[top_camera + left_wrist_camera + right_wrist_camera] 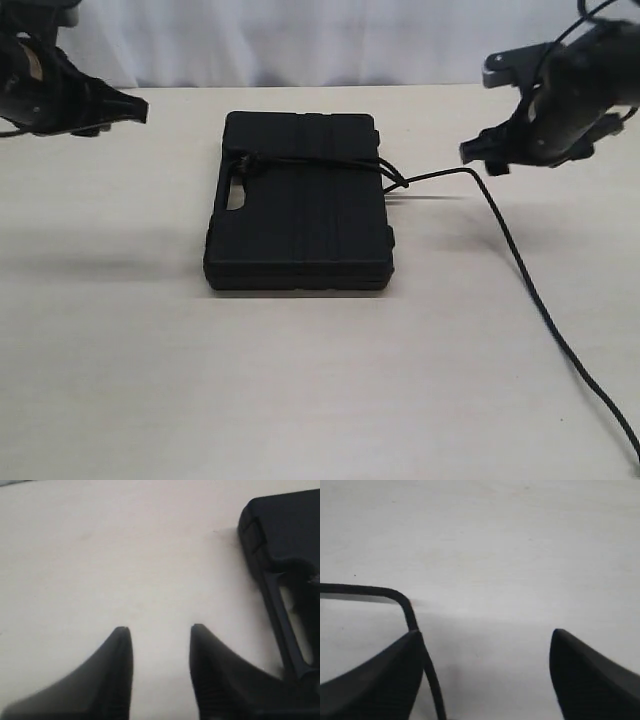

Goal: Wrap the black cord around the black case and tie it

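The black case [300, 215] lies flat at the middle of the pale table [320, 400], lid up, with its handle cut-out [238, 198] on the 9 o'clock side. The black cord [520, 265] crosses the lid in a band near the far edge and bunches into a fuzzy spot [246, 163] just above the cut-out. It crosses over itself at the case's 3 o'clock edge, then leaves across the table, bends, and trails toward 5 o'clock out of the picture.

The left gripper [130, 108] hovers at 10 o'clock from the case, well apart from it. Its wrist view shows the jaws parted with only bare table between them. The right gripper [480, 152] hangs at 2 o'clock with its jaws spread wide. The cord runs below the fingers, clear of them, and is not pinched.

The case looks rigid and matte. It is probably heavy enough to sit still, though a hard sideways tug could slide it on the smooth table. Its ribbed grooves should help seat a wrap.

The cord looks limp and braided, so it should bite on itself well, but it is thin enough to need a full pinch. The best hold seems to be the free run just off the 3 o'clock edge, before the bend.

Whether the crossing is a finished tie cannot be told. No brand, label or writing can be read anywhere.
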Action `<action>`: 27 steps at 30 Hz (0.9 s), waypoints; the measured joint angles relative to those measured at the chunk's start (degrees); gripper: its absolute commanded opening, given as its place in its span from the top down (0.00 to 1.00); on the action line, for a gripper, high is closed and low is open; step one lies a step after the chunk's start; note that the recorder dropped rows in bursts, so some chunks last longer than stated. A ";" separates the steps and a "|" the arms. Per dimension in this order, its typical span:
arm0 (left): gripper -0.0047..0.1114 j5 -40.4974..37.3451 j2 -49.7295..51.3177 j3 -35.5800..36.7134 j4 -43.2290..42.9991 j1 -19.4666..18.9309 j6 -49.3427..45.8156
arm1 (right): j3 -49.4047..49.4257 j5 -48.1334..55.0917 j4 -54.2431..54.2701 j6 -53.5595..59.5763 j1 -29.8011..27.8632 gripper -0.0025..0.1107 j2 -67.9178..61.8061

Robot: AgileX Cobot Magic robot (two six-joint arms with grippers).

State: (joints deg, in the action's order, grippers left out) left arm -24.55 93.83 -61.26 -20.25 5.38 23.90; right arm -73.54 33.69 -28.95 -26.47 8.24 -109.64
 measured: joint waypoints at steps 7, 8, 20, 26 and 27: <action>0.96 -25.03 -3.99 -1.80 5.62 0.00 -9.01 | -0.06 22.90 15.34 20.44 0.00 0.94 12.41; 0.96 -27.22 -4.55 -1.01 7.55 0.00 -10.84 | 0.64 25.35 17.37 21.78 0.00 0.94 13.70; 0.96 -3.72 -58.79 27.09 23.87 0.00 -20.93 | 32.75 7.79 25.36 26.47 0.00 0.94 63.38; 0.96 30.26 -69.05 42.80 22.98 0.00 -22.28 | 53.84 -24.85 25.72 26.47 0.00 0.94 79.37; 0.96 30.53 -69.05 43.17 22.94 0.00 -22.28 | 55.26 -25.88 25.71 26.47 0.00 0.94 80.21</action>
State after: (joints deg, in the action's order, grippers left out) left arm 5.98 24.78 -18.09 2.69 5.38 1.62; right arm -18.28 7.81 -3.24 0.00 8.24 -29.43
